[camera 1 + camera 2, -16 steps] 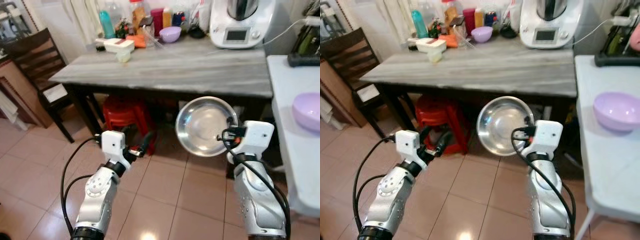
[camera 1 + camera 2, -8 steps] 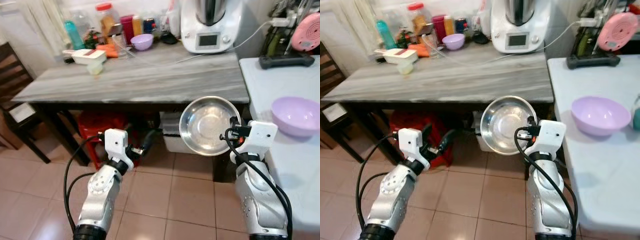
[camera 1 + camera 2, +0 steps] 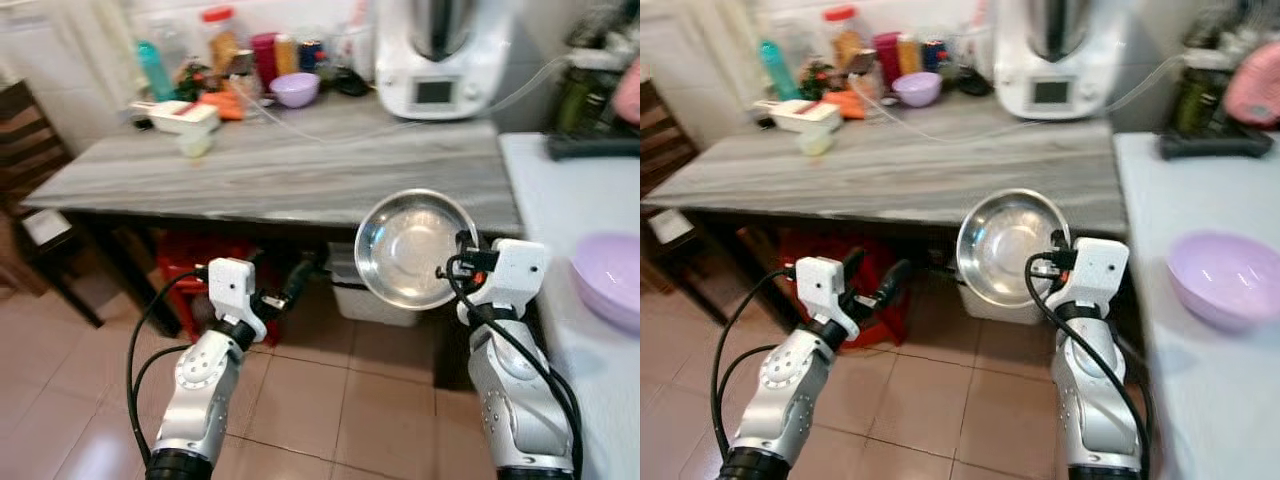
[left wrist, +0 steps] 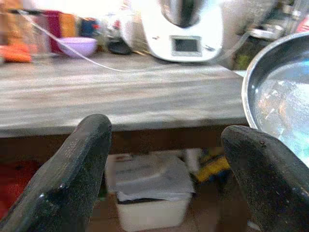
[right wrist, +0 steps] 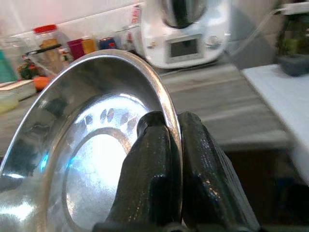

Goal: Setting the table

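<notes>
Grey wooden table (image 3: 300,170) ahead; right pincer (image 5: 174,140) grips steel bowl (image 3: 412,248).

A long grey, wood-grained desk (image 3: 300,170) runs across the scene. Along its far edge stand a white kitchen machine with a small screen (image 3: 440,55), a small purple bowl (image 3: 295,89), a teal bottle (image 3: 155,70) and several jars. In front of the desk, the right tool (image 3: 462,262) grips the rim of a round shiny steel plate (image 3: 415,248), held tilted on edge with its hollow side facing the camera. The left tool (image 3: 285,290) hangs lower, its black fingers spread and holding nothing. A red plastic stool (image 3: 200,255) sits under the desk. At the right edge, a large lilac bowl (image 3: 610,280) rests on a white desk (image 3: 560,190). The floor is pinkish tile (image 3: 330,400).
</notes>
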You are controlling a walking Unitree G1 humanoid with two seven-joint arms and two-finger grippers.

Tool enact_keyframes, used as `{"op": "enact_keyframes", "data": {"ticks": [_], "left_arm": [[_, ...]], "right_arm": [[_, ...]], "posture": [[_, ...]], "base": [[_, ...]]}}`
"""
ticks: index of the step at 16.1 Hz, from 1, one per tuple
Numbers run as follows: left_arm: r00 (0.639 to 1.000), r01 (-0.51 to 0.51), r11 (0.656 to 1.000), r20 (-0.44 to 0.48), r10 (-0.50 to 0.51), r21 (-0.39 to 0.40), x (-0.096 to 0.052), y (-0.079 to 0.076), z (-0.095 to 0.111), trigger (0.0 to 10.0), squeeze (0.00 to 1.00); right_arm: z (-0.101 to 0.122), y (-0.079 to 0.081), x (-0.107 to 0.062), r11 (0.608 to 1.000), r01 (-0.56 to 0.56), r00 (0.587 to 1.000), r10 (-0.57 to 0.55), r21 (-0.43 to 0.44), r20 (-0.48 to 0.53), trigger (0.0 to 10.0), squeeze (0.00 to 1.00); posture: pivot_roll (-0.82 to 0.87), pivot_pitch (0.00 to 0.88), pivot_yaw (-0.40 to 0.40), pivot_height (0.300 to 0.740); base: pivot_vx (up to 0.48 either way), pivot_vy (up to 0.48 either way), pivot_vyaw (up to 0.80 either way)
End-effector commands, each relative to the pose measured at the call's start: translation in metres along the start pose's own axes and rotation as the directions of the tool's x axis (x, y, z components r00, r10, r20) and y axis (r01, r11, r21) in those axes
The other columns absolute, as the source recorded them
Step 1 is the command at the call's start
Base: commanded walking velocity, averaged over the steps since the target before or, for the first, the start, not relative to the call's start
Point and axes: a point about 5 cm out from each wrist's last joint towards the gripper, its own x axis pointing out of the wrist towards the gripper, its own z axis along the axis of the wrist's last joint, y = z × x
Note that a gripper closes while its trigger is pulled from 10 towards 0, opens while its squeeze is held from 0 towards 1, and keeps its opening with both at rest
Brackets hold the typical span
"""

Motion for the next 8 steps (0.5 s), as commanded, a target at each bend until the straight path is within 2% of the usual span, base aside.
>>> {"op": "enact_keyframes", "data": {"ticks": [1, 8], "left_arm": [[1.000, -0.023, 0.999, -0.003, 0.023, 0.026, -0.0038, 0.0111, 0.0027, 10.0, 0.00], [1.000, -0.017, 1.000, -0.006, 0.017, 0.022, -0.0051, 0.0093, 0.0008, 10.0, 0.00]], "right_arm": [[0.0040, 0.0134, 0.0013, 0.999, -0.038, 0.999, 0.037, 0.021, 0.018, 10.0, 0.00], [0.0007, 0.0114, 0.0003, 0.999, -0.023, 1.000, 0.023, 0.023, 0.003, 10.0, 0.00]], "posture": [[-0.09, 0.000, 0.118, 0.740], [-0.08, 0.000, 0.119, 0.740]], "base": [[0.330, 0.000, 0.00], [0.330, 0.000, 0.00]]}}
